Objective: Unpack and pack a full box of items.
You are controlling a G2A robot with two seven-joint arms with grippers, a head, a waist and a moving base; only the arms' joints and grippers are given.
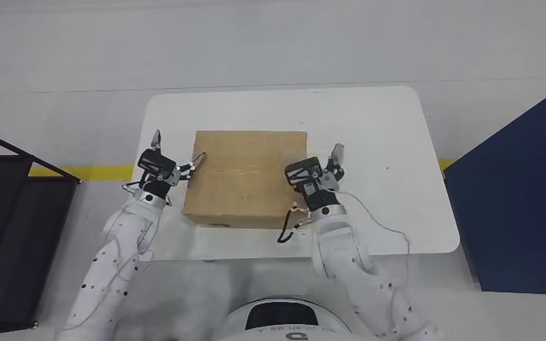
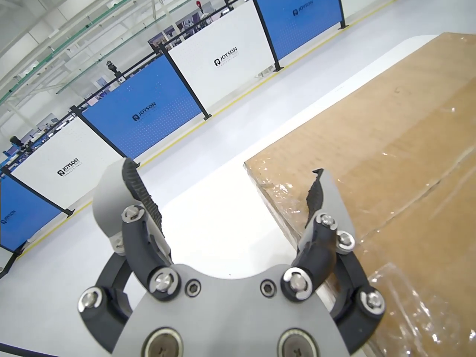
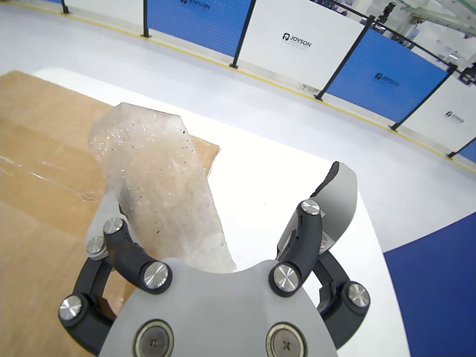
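Observation:
A closed cardboard box sealed with clear tape sits in the middle of the white table. My left gripper is at the box's left edge, open, with one finger over the box top and the other over the table; nothing is between the fingers. At the box's right edge my right gripper also stands open. A crumpled strip of clear tape clings to its finger on the box side and stands up above the box corner.
Bare table surface runs behind the box and to its right. A black rack stands on the floor left of the table, and a blue panel stands to the right.

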